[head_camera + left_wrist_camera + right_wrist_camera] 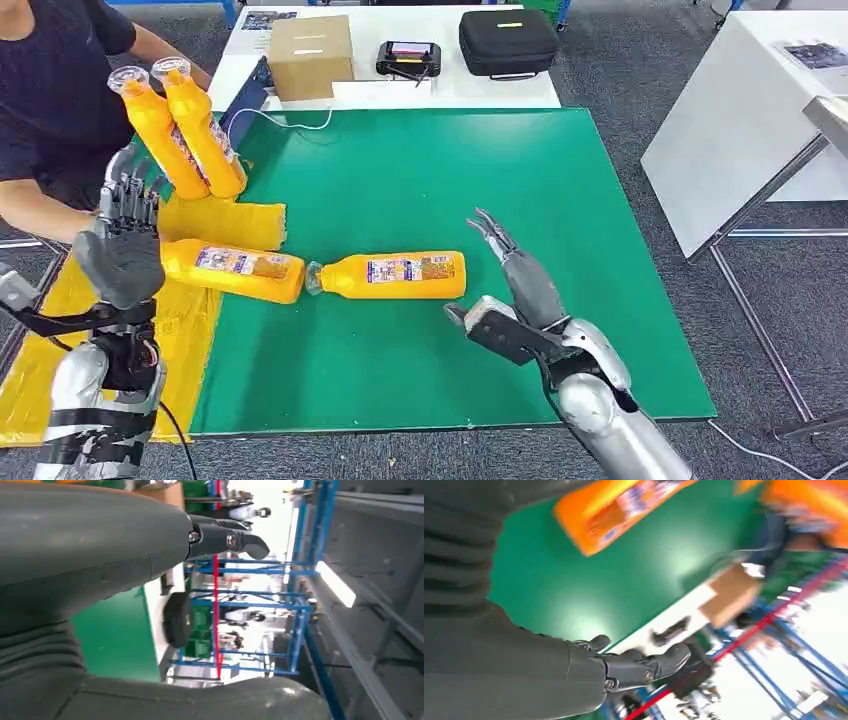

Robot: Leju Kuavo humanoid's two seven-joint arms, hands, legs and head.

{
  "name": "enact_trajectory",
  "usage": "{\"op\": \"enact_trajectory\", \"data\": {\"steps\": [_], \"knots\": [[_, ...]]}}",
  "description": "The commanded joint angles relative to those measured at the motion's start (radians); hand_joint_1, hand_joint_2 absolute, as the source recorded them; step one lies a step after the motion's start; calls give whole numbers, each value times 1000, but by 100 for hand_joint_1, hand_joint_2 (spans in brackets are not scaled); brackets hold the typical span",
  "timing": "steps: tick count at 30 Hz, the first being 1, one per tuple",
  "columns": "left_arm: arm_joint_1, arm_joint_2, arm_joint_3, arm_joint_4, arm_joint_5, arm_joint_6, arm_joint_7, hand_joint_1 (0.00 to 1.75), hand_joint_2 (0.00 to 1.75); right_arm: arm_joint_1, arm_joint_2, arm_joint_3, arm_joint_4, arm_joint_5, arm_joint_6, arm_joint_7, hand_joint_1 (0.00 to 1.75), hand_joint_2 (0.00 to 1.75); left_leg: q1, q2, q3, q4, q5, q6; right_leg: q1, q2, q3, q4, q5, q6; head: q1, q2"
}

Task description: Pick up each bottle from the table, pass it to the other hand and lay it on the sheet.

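Lying on its side near the middle of the green counter (560,200), one orange bottle (398,275) points its cap toward the yellow sheet (195,310). A second bottle (235,270) lies on that sheet's edge, its base just beside the first bottle's cap. At the sheet's far end, two more orange bottles (185,130) stand near a person, caps uppermost.

The right hand (515,290) hovers over the counter just beside the middle bottle's base, holding nothing, its fingers (492,233) stretched out and slightly apart. The right wrist view shows the same hand (634,667) bare, with the bottle (619,512) blurred beyond it.

The left hand (125,240) is raised above the sheet, palm empty and fingers upright and apart. Its wrist view shows the hand (220,540) with nothing in its grasp.

Past the green counter stand a cardboard box (310,55), a small black device (408,58) and a black case (508,42).
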Motion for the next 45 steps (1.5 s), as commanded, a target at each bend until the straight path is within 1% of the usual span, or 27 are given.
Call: {"op": "enact_trajectory", "data": {"steps": [1,2,3,5,8,9,11,14,15,18,21,23,24,25,28,29,30,31,32,34,35,36,37,40,42,44,45], "knots": [[-44,8,8,-21,-32,-24,5,0,0,-385,54,77,486,24,95,54,0,175,0,6,3,1,0,0,0,10,1,0,2,0,0,0],[-43,8,8,-21,-32,-24,5,0,0,-382,54,78,485,25,93,52,0,175,0,3,2,0,1,1,0,6,2,0,1,0,1,0],[-42,10,8,-22,-32,-24,5,0,0,-377,52,80,481,25,91,51,0,175,1,4,4,1,0,0,0,8,2,0,1,0,0,0],[-39,12,8,-25,-32,-25,4,0,0,-367,44,84,463,25,88,51,0,175,1,1,4,0,2,0,0,5,3,-1,3,-2,0,0],[-38,13,9,-26,-31,-25,4,0,0,-362,40,86,455,24,85,52,0,175,0,1,2,0,2,0,0,3,1,0,3,-1,0,0],[-38,13,9,-26,-31,-25,4,0,0,-362,40,86,455,24,85,52,0,175,1,1,5,1,0,0,0,5,4,0,2,-2,0,0],[-38,13,9,-26,-31,-25,4,0,0,-362,40,86,455,24,85,52,0,175,1,1,5,2,0,0,0,5,4,1,1,-2,0,0],[-40,12,8,-24,-31,-26,4,0,0,-368,40,92,461,27,93,57,0,175,0,0,2,1,2,0,0,3,1,0,3,-1,1,0],[-53,7,-2,-12,-35,-29,5,0,0,-393,56,111,491,34,113,69,0,175,0,0,2,1,2,0,0,3,1,0,3,-1,0,0],[-103,-4,-37,46,-53,-26,6,0,0,-500,160,182,672,48,138,73,0,175,0,3,2,2,2,0,0,6,0,1,3,-2,1,0],[-103,-4,-37,46,-53,-26,6,0,0,-500,160,182,672,48,138,73,0,175,0,3,2,2,2,0,0,6,0,1,3,-2,1,0],[-115,-5,-51,63,-52,-27,6,0,0,-531,204,207,740,48,137,68,0,175,0,3,3,2,1,0,0,7,1,2,3,-2,0,0],[-132,1,-78,88,-47,-32,-2,0,0,-573,287,337,935,60,170,73,0,175,0,5,2,1,2,0,0,8,-1,1,4,-2,1,0],[-130,3,-76,86,-47,-32,-2,0,0,-567,281,340,938,55,180,66,0,175,1,5,5,1,1,-1,0,11,1,2,4,-4,0,0],[-123,11,-67,86,-44,-30,-2,0,0,-543,242,345,919,27,199,48,0,175,2,-1,4,-1,4,-2,1,2,2,0,3,-2,0,0],[-122,11,-66,86,-44,-30,-2,0,0,-543,239,345,917,26,199,47,0,175,3,-3,7,0,3,-3,2,3,5,0,1,-3,0,0],[-116,10,-56,86,-39,-26,-3,0,0,-535,215,359,902,29,218,51,0,175,2,-1,2,0,5,-2,1,2,0,1,3,-2,1,0],[-114,12,-52,89,-38,-26,-3,0,0,-529,197,378,890,37,238,62,0,175,2,-2,3,0,4,-2,1,2,2,1,2,-2,0,0],[-113,12,-47,92,-37,-26,-4,0,0,-526,182,396,889,54,243,70,0,175,2,-2,5,1,3,-2,1,3,4,1,1,-2,0,0],[-116,10,-43,99,-38,-26,-4,0,0,-521,165,423,903,78,240,79,0,175,3,-2,3,0,4,-2,1,2,3,0,2,-2,1,0],[-117,5,-42,104,-35,-28,-4,0,0,-525,159,441,922,92,249,87,0,175,2,-3,5,0,3,-2,1,3,5,0,1,-2,0,0],[-120,1,-41,111,-32,-30,-4,0,0,-530,150,458,939,111,251,99,0,175,1,-2,2,-1,5,-2,0,1,1,0,3,-2,0,0],[-119,-3,-42,116,-31,-30,-4,0,0,-530,143,465,953,124,244,104,0,175,1,-4,4,0,4,-2,0,1,4,0,2,-2,1,0],[-115,-14,-45,128,-29,-30,-5,0,0,-528,131,482,990,154,241,119,0,175,0,-2,1,0,5,-2,0,1,0,0,3,-2,0,0],[-125,-24,-53,132,-28,-26,2,0,0,-527,128,496,1015,184,238,127,0,175,1,-3,4,0,3,-3,0,3,4,0,2,-3,1,0],[-113,-22,-50,139,-26,-24,-2,0,0,-520,103,504,1027,214,217,142,0,175,1,-4,3,0,4,-2,0,0,3,0,2,-2,0,0],[-127,-23,-54,126,-26,-24,1,0,0,-525,109,517,1021,239,208,151,0,175,0,-4,1,0,5,-2,0,0,1,-1,3,-1,0,0]]}}
